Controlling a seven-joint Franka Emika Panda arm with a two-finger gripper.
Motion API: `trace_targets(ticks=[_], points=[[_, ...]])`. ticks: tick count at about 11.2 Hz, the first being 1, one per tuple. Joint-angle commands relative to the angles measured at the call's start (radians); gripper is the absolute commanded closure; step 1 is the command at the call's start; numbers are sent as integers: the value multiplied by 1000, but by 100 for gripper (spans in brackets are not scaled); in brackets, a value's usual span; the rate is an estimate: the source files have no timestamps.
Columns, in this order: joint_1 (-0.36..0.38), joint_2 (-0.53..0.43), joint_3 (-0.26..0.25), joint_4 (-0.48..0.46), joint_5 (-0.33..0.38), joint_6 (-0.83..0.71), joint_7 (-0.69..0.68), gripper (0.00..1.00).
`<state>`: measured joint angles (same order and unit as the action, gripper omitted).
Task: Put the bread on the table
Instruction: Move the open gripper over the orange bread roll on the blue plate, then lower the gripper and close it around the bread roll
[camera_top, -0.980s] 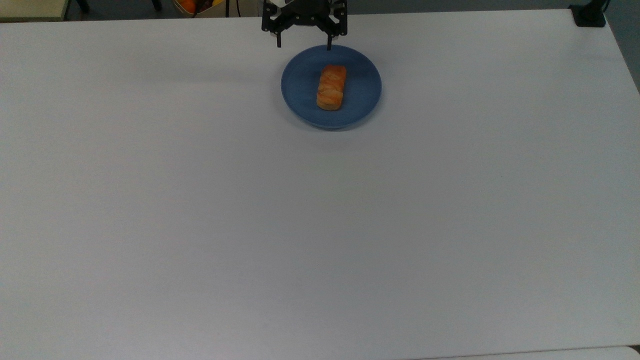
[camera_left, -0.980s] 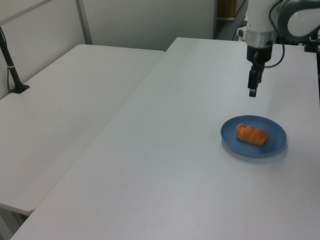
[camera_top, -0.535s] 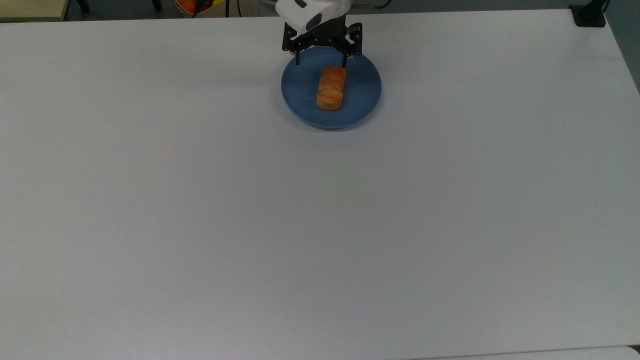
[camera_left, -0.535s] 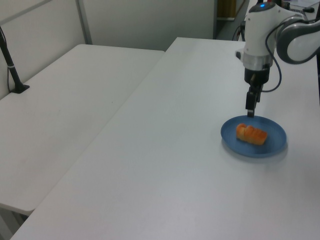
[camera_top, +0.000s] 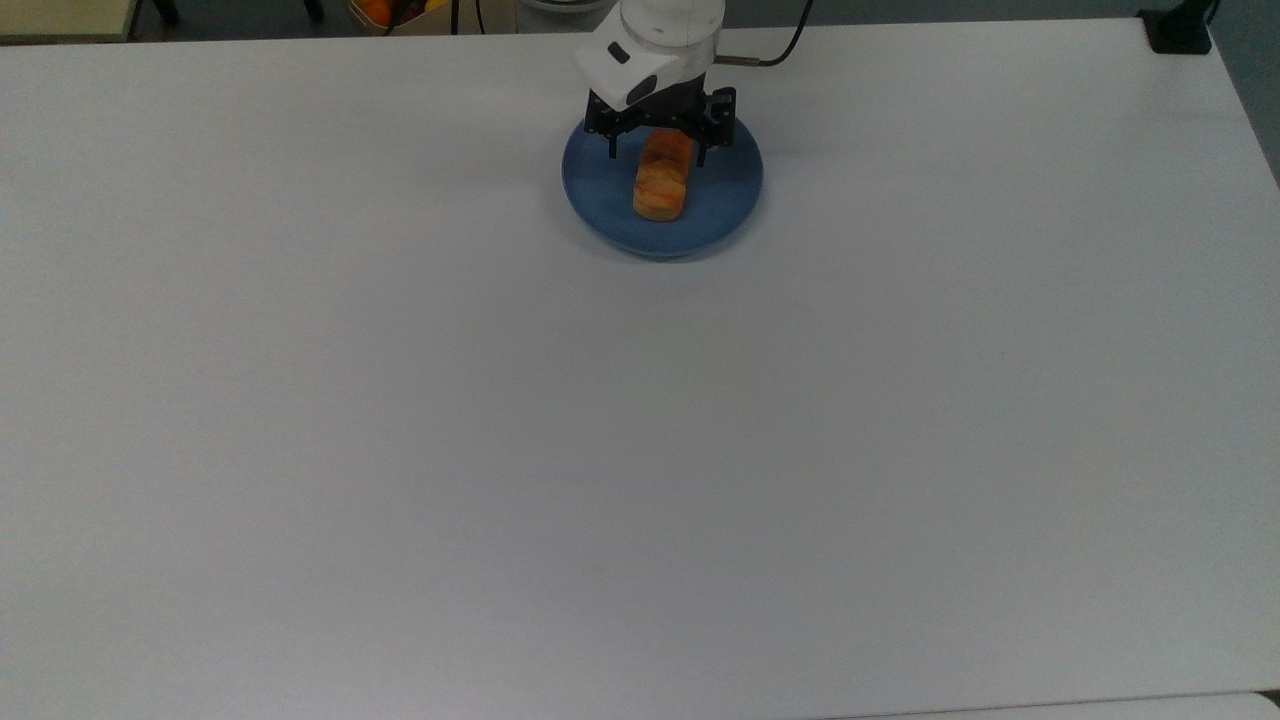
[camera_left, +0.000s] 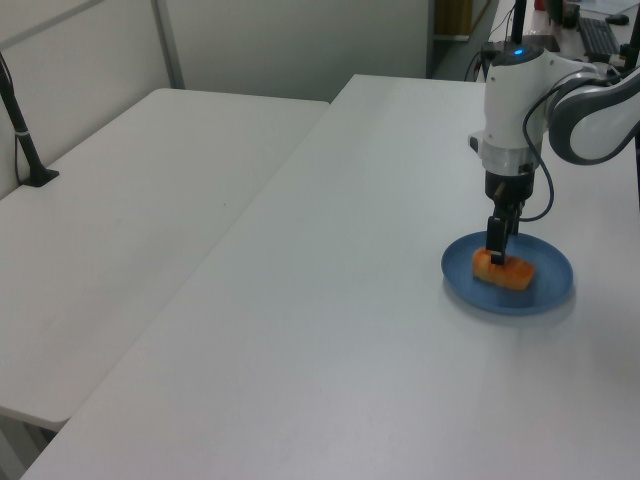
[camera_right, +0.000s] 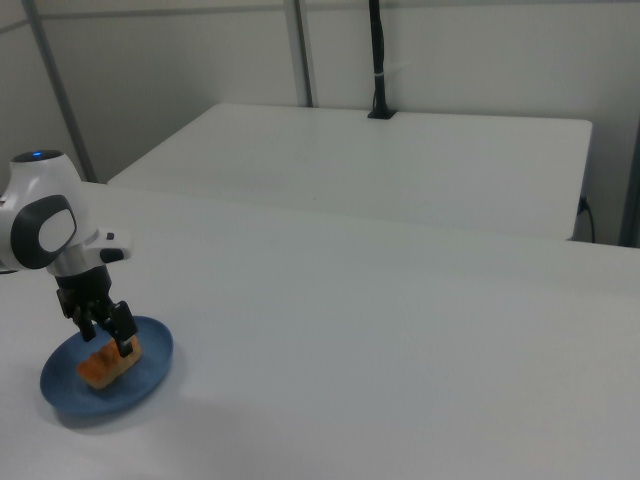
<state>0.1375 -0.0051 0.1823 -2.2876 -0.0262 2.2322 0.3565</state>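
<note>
A: The bread (camera_top: 662, 184) lies on the blue plate (camera_top: 600, 195), a little toward the plate's twelve o'clock edge in the top view. Its long axis runs twelve to six there, ridged top facing up.

B: In the left view the bread (camera_left: 510, 272) lies the other way, long axis roughly from nine to four o'clock, and the gripper (camera_left: 496, 258) comes straight down onto its nine o'clock end.

A: The top view gives the spread: the gripper (camera_top: 658, 157) is parted, one dark finger (camera_top: 613, 148) at the loaf's nine o'clock side and the other at its three o'clock side, straddling the far end. I cannot tell whether either one touches the crust.

B: The left view lines the fingers up one behind the other, so that gap is lost. The white arm (camera_left: 515, 110) shows there, rising toward twelve o'clock.

A: In the top view the wrist covers the loaf's twelve o'clock end and the plate's far rim.

B: The right view has the bread (camera_right: 107, 364) low at the eight o'clock corner, the gripper (camera_right: 107, 336) over its upper end. The plate (camera_right: 150, 368) sits on the table (camera_right: 400, 340), and a second table (camera_right: 380, 170) stands behind it toward twelve o'clock.

A: The table (camera_top: 640, 450) is plain white below the plate in the top view.
</note>
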Motion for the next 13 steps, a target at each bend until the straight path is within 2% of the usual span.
trace_targets(ticks=[1, 4, 5, 8, 13], points=[[11, 28, -6, -13, 14, 44, 39, 0], [28, 53, -4, -13, 14, 47, 51, 0], [30, 51, -4, -13, 14, 46, 53, 4], [30, 53, -4, -12, 14, 44, 53, 32], [31, 42, -4, -6, 11, 29, 67, 85]])
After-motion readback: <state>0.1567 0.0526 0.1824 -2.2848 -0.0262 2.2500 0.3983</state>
